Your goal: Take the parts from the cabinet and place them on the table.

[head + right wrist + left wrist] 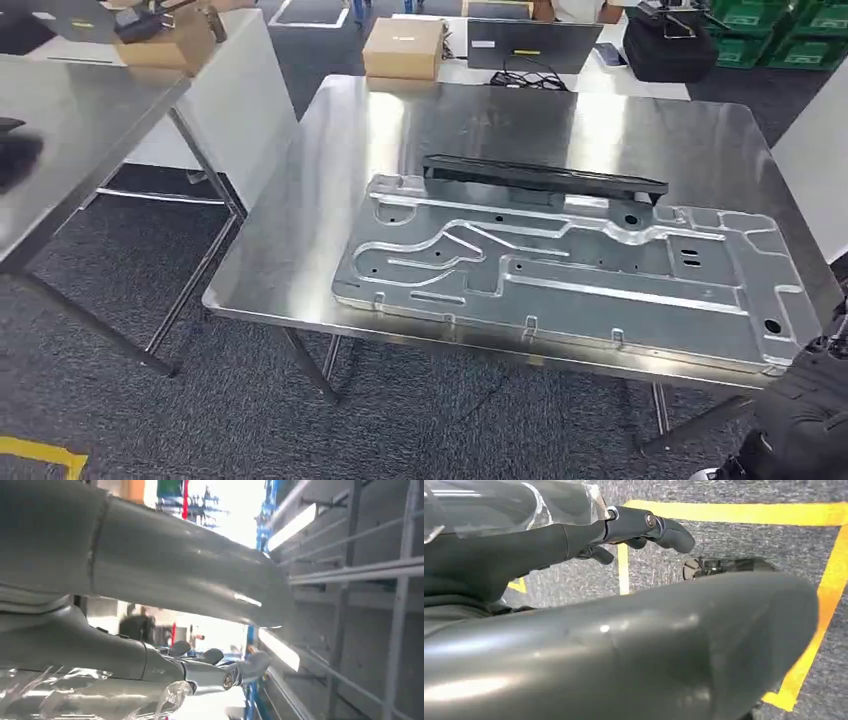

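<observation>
Resting flat on the table (300,200): stamped metal plate (560,270), black strip (545,178) along its far edge. Plate looks stiff, heavy, slick; grab at a long edge, I'd guess. Left hand (644,530) and right hand (210,667) hold nothing, fingers loose. Second table (80,130) left, boxes (403,47) behind.

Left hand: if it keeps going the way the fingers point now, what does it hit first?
Probably the floor. In the wrist view the left hand holds nothing and its fingers aim at grey carpet with yellow tape. Nothing shows in between, though depth is unclear.
</observation>
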Available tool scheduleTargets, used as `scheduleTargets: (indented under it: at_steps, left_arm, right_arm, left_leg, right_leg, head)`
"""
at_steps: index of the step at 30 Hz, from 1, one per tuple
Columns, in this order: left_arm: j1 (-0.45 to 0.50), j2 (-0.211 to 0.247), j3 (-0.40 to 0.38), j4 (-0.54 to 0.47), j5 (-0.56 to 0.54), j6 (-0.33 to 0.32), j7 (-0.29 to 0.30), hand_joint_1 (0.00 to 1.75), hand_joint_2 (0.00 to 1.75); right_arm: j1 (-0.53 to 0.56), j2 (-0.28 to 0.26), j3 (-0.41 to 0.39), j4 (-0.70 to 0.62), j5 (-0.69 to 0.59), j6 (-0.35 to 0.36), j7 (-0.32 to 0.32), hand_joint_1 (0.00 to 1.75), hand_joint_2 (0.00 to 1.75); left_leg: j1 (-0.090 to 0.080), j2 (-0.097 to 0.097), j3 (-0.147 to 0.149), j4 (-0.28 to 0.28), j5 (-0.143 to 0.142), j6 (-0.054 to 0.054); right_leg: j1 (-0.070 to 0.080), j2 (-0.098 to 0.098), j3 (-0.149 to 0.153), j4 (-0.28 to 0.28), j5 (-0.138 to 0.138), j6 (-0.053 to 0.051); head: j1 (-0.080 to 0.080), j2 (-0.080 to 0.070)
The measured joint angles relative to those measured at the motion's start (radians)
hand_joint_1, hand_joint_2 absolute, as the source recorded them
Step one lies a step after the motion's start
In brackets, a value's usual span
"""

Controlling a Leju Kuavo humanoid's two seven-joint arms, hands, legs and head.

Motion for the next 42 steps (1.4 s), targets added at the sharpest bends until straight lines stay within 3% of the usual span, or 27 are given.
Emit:
scheduleTargets:
  at_steps: [1,2,4,6,8,10,11,12,14,15,16,17,20,21,23,24,26,28,30,31,32,35,36,38,39,41,42]
  left_arm:
    - [-0.001,0.002,0.0,0.0,0.0,-0.001,-0.002,0.0,0.0]
    - [-0.003,0.003,0.0,0.0,0.0,-0.001,-0.003,0.0,0.0]
    - [-0.001,0.003,0.0,0.0,0.0,-0.002,-0.005,0.0,0.0]
    - [0.008,0.005,0.0,0.0,0.0,-0.002,-0.005,0.0,0.0]
    - [0.007,0.005,0.0,0.0,0.0,-0.004,-0.006,0.0,0.0]
    - [0.005,0.005,0.0,0.0,0.0,-0.003,-0.009,0.0,0.0]
    - [0.006,0.005,0.0,0.0,0.0,-0.004,-0.009,0.0,0.0]
    - [0.008,0.005,0.0,0.0,0.0,-0.004,-0.009,0.0,0.0]
    - [0.01,0.005,0.0,0.0,0.0,-0.005,-0.009,0.0,0.0]
    - [0.008,0.005,0.0,0.0,0.0,-0.005,-0.009,0.0,0.0]
    - [0.006,0.005,0.0,0.0,0.0,-0.005,-0.009,0.0,0.0]
    - [0.002,0.006,0.0,0.0,0.0,-0.006,-0.009,0.0,0.0]
    - [0.003,0.006,0.0,0.0,0.0,-0.006,-0.009,0.0,0.0]
    - [0.003,0.007,0.0,0.0,0.0,-0.006,-0.01,0.0,0.0]
    - [0.007,0.006,0.0,0.0,-0.001,-0.005,-0.009,0.0,0.0]
    - [0.005,0.006,0.0,0.0,-0.001,-0.004,-0.01,0.0,0.0]
    - [0.005,0.005,-0.001,0.0,-0.002,-0.005,-0.01,0.0,0.0]
    - [0.007,0.004,-0.001,0.0,-0.002,-0.005,-0.01,0.0,0.0]
    - [0.007,0.004,-0.001,0.0,-0.002,-0.005,-0.01,0.0,0.0]
    - [0.006,0.004,-0.002,0.0,-0.002,-0.005,-0.01,0.0,0.0]
    - [0.002,0.004,-0.002,0.0,-0.003,-0.005,-0.01,0.0,0.0]
    - [0.006,0.004,-0.004,0.0,-0.003,-0.007,-0.012,0.0,0.0]
    - [0.009,0.005,-0.004,0.0,-0.003,-0.007,-0.014,0.0,0.0]
    - [0.012,0.005,-0.005,0.0,-0.004,-0.01,-0.016,0.0,0.0]
    - [0.008,0.005,-0.005,0.0,-0.004,-0.01,-0.018,0.0,0.0]
    - [0.005,0.005,-0.005,0.0,-0.005,-0.013,-0.024,0.0,0.0]
    - [0.006,0.005,-0.005,0.0,-0.005,-0.013,-0.024,0.0,0.0]
  right_arm:
    - [0.002,-0.001,-0.002,0.003,-0.007,0.0,-0.003,0.0,0.0]
    - [0.003,-0.002,-0.002,0.008,-0.012,0.0,-0.003,0.0,0.0]
    - [0.005,-0.002,-0.003,0.013,-0.015,0.0,-0.004,0.0,0.0]
    - [0.003,-0.002,-0.003,0.019,-0.018,0.0,-0.005,0.0,0.0]
    - [0.004,-0.003,-0.005,0.023,-0.03,0.0,-0.007,0.0,0.0]
    - [0.005,-0.004,-0.006,0.027,-0.041,0.0,-0.01,0.0,0.0]
    - [0.006,-0.004,-0.008,0.03,-0.048,0.0,-0.013,0.0,0.0]
    - [0.009,-0.004,-0.008,0.032,-0.052,0.0,-0.013,0.0,0.0]
    - [0.011,-0.005,-0.015,0.036,-0.065,0.0,-0.013,0.0,0.0]
    - [0.01,-0.005,-0.021,0.037,-0.068,0.0,-0.014,0.0,0.0]
    - [0.01,-0.006,-0.024,0.038,-0.069,0.0,-0.015,0.0,0.0]
    - [0.011,-0.006,-0.026,0.039,-0.069,0.0,-0.016,0.0,0.0]
    - [0.01,-0.008,-0.031,0.043,-0.071,0.0,-0.016,0.0,0.0]
    - [0.01,-0.008,-0.032,0.044,-0.071,0.0,-0.016,0.0,0.0]
    - [0.014,-0.011,-0.037,0.045,-0.069,0.0,-0.018,0.0,0.0]
    - [0.017,-0.013,-0.044,0.045,-0.062,0.0,-0.02,0.0,0.0]
    - [0.022,-0.014,-0.05,0.05,-0.05,0.0,-0.021,0.0,0.0]
    - [0.022,-0.015,-0.051,0.055,-0.047,0.0,-0.02,0.0,0.0]
    - [0.021,-0.017,-0.056,0.058,-0.037,0.0,-0.016,0.0,0.0]
    - [0.021,-0.018,-0.059,0.06,-0.027,0.0,-0.014,0.0,0.0]
    - [0.021,-0.018,-0.061,0.062,-0.014,0.0,-0.012,0.0,0.0]
    - [0.02,-0.018,-0.068,0.068,0.007,0.0,-0.003,0.0,0.0]
    - [0.02,-0.018,-0.071,0.069,0.006,0.0,0.001,0.0,0.0]
    - [0.02,-0.018,-0.073,0.069,0.007,0.0,0.002,0.0,0.0]
    - [0.022,-0.018,-0.073,0.07,0.01,0.0,0.002,0.0,0.0]
    - [0.022,-0.019,-0.073,0.073,0.018,0.0,0.001,0.0,0.0]
    - [0.022,-0.019,-0.073,0.074,0.019,0.0,0.001,0.0,0.0]
  left_leg:
    - [0.0,-0.008,-0.017,0.018,-0.005,-0.008]
    - [-0.008,-0.018,-0.033,0.036,-0.01,-0.013]
    - [-0.001,-0.034,-0.043,0.034,0.0,-0.019]
    - [0.007,-0.04,-0.049,0.042,-0.003,-0.024]
    - [0.006,0.027,-0.093,0.139,-0.068,-0.041]
    - [0.013,0.042,-0.171,0.311,-0.145,-0.052]
    - [0.016,0.044,-0.193,0.363,-0.159,-0.054]
    - [0.019,0.045,-0.192,0.366,-0.152,-0.055]
    - [0.02,0.057,-0.114,0.229,-0.084,-0.051]
    - [0.019,0.078,-0.053,0.122,-0.045,-0.046]
    - [0.013,0.136,-0.006,0.041,-0.029,-0.04]
    - [0.004,0.146,-0.012,0.032,-0.035,-0.04]
    - [-0.004,0.109,-0.026,0.029,-0.033,-0.028]
    - [-0.004,0.094,-0.011,0.012,-0.017,-0.018]
    - [0.007,0.076,-0.007,0.0,-0.002,-0.003]
    - [0.006,0.064,-0.008,0.0,-0.001,0.001]
    - [0.001,0.035,-0.009,0.001,-0.001,0.004]
    - [-0.001,0.004,-0.005,0.002,-0.001,0.003]
    - [0.001,-0.031,-0.002,0.007,-0.004,0.0]
    - [0.002,-0.046,-0.005,0.015,-0.008,-0.005]
    - [-0.008,-0.06,-0.018,0.036,-0.019,-0.012]
    - [0.002,-0.096,-0.033,0.033,-0.015,-0.022]
    - [0.006,-0.109,-0.036,0.038,-0.016,-0.024]
    - [0.0,-0.008,-0.065,0.103,-0.056,-0.038]
    - [0.003,0.02,-0.107,0.183,-0.094,-0.047]
    - [0.012,0.041,-0.19,0.339,-0.152,-0.057]
    - [0.017,0.044,-0.211,0.375,-0.153,-0.059]
  right_leg:
    - [-0.007,0.052,0.018,-0.04,-0.019,0.003]
    - [-0.004,0.035,0.01,-0.039,-0.01,-0.009]
    - [0.006,0.013,0.003,-0.033,-0.007,-0.016]
    - [-0.001,-0.012,0.003,-0.037,0.0,-0.027]
    - [0.001,-0.03,0.001,-0.037,0.003,-0.034]
    - [0.002,-0.056,-0.004,-0.037,0.003,-0.035]
    - [0.002,-0.068,-0.006,-0.037,0.004,-0.035]
    - [0.001,-0.08,-0.007,-0.037,0.004,-0.035]
    - [0.001,-0.106,-0.006,-0.037,0.004,-0.034]
    - [0.001,-0.119,-0.004,-0.038,0.005,-0.033]
    - [0.002,-0.128,-0.002,-0.038,0.006,-0.031]
    - [0.006,-0.138,0.0,-0.039,0.005,-0.022]
    - [0.0,-0.168,0.01,-0.053,0.008,0.0]
    - [0.006,-0.179,0.013,-0.059,0.008,0.01]
    - [-0.002,-0.08,-0.009,0.011,-0.05,0.003]
    - [0.0,-0.051,-0.048,0.1,-0.1,-0.001]
    - [0.008,-0.032,-0.122,0.259,-0.158,-0.001]
    - [0.011,-0.03,-0.128,0.252,-0.122,-0.002]
    - [0.007,-0.011,-0.056,0.084,-0.024,-0.003]
    - [0.0,0.034,-0.022,0.002,0.011,0.0]
    - [-0.002,0.077,-0.005,-0.048,0.008,-0.001]
    - [0.006,0.035,-0.009,-0.037,0.005,-0.014]
    - [-0.002,0.017,-0.008,-0.041,0.008,-0.022]
    - [-0.001,-0.008,-0.004,-0.043,0.007,-0.032]
    - [0.0,-0.022,-0.004,-0.043,0.007,-0.033]
    - [0.0,-0.052,-0.004,-0.043,0.004,-0.034]
    - [-0.001,-0.067,-0.003,-0.043,0.003,-0.034]
  head:
    - [0.0,0.0]
    - [0.0,0.0]
    - [0.0,0.0]
    - [-0.001,0.0]
    - [-0.001,0.0]
    - [-0.001,0.0]
    - [-0.002,0.0]
    - [-0.002,0.0]
    - [-0.002,0.0]
    - [-0.002,0.0]
    - [-0.002,0.0]
    - [-0.001,0.0]
    - [-0.001,0.0]
    - [-0.001,0.0]
    - [0.001,0.0]
    - [0.002,0.0]
    - [0.001,0.0]
    - [0.001,0.0]
    - [0.002,0.0]
    - [0.002,0.0]
    - [0.002,0.0]
    - [0.001,0.0]
    - [0.001,0.0]
    - [-0.002,0.0]
    - [-0.002,0.0]
    - [-0.002,0.0]
    - [-0.001,0.0]
